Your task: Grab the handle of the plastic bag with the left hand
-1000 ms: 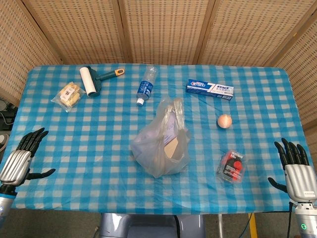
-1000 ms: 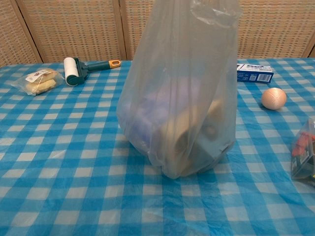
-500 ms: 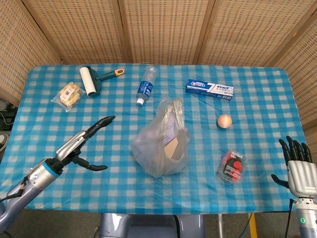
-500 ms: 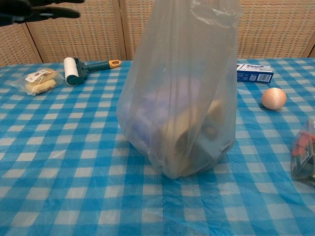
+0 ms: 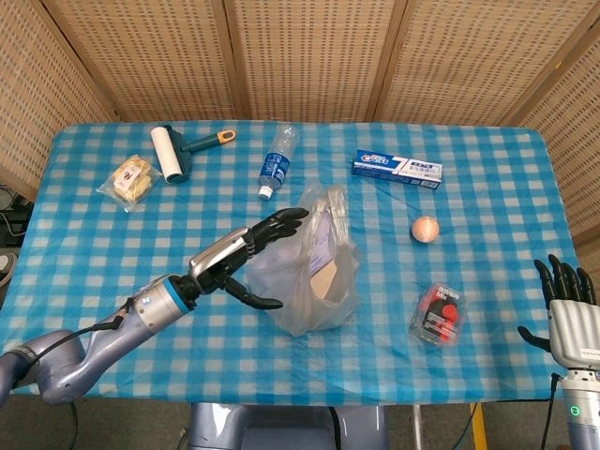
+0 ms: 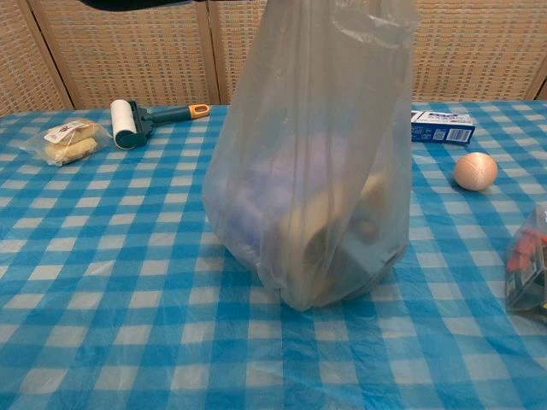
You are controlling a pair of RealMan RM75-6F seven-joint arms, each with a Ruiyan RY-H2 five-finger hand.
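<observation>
The plastic bag [image 5: 305, 272] is standing in the middle of the checked table [image 5: 112, 253], its handle [image 5: 330, 202] sticking up at the far side. I am holding my left hand [image 5: 246, 255] just beside the bag's left flank, fingers spread wide and gripping nothing. My right hand [image 5: 568, 314] is hanging open at the table's near right corner. A water bottle [image 5: 276, 161] is lying beyond the bag.

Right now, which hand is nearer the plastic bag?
Left. The left hand is open right at the plastic bag's left side; the right hand sits open at the table's near right corner.
</observation>
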